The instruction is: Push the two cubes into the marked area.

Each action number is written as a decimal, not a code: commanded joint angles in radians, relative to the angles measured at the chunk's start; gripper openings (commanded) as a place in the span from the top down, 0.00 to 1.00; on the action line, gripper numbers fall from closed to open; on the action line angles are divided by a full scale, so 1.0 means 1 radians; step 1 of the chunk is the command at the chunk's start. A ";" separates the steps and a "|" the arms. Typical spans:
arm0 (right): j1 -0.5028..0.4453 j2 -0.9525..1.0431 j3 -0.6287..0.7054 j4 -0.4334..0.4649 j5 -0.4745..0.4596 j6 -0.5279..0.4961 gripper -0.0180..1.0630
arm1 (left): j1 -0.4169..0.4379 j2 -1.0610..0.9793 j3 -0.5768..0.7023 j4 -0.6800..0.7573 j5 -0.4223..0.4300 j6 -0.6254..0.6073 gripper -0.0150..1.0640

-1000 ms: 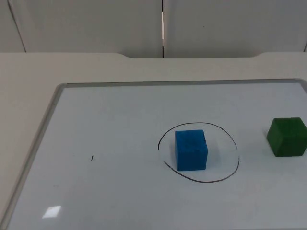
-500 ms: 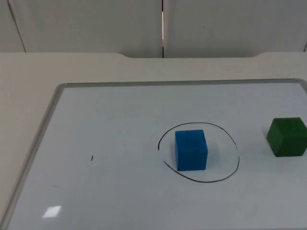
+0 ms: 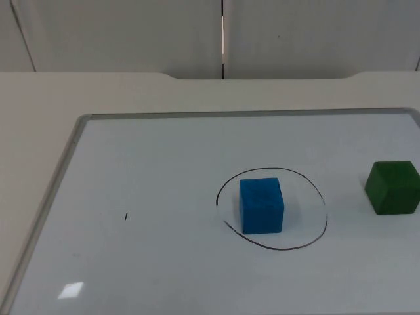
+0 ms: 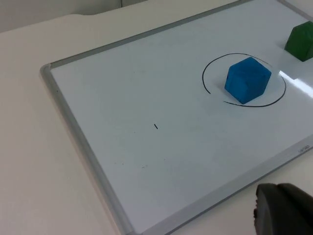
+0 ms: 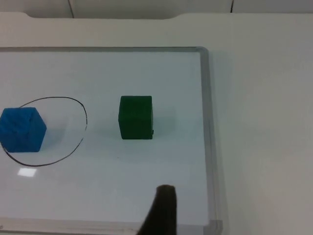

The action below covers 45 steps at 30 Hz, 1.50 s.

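A blue cube (image 3: 261, 205) stands inside a hand-drawn black circle (image 3: 325, 216) on the whiteboard. A green cube (image 3: 392, 188) sits outside the circle, a short way to its right near the board's right side. In the left wrist view my left gripper (image 4: 283, 210) hangs off the whiteboard's edge, far from the blue cube (image 4: 248, 80). In the right wrist view my right gripper (image 5: 164, 210) hovers over the board's edge, a short distance from the green cube (image 5: 135, 117), with the blue cube (image 5: 22, 129) further off to the side.
The whiteboard has a raised grey frame (image 3: 72, 141) and lies on the pale table. A tiny black mark (image 3: 126, 216) sits on the board's left half. The grey partition wall (image 3: 131, 33) closes the table's far side.
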 commanded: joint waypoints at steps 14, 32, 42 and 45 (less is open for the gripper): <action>0.002 0.535 -0.065 -0.003 -0.133 0.042 0.69 | 0.005 -0.004 0.005 -0.011 -0.014 -0.002 0.99; 0.002 1.407 -0.338 0.006 -0.338 0.048 0.99 | 0.005 -0.004 0.005 -0.011 -0.014 -0.002 0.99; 0.002 1.760 -0.521 0.006 -0.384 0.048 0.99 | 0.005 -0.004 0.005 -0.011 -0.014 -0.002 0.99; 0.002 1.849 -0.588 0.006 -0.374 0.045 0.99 | 0.005 -0.004 0.005 -0.011 -0.014 -0.002 0.99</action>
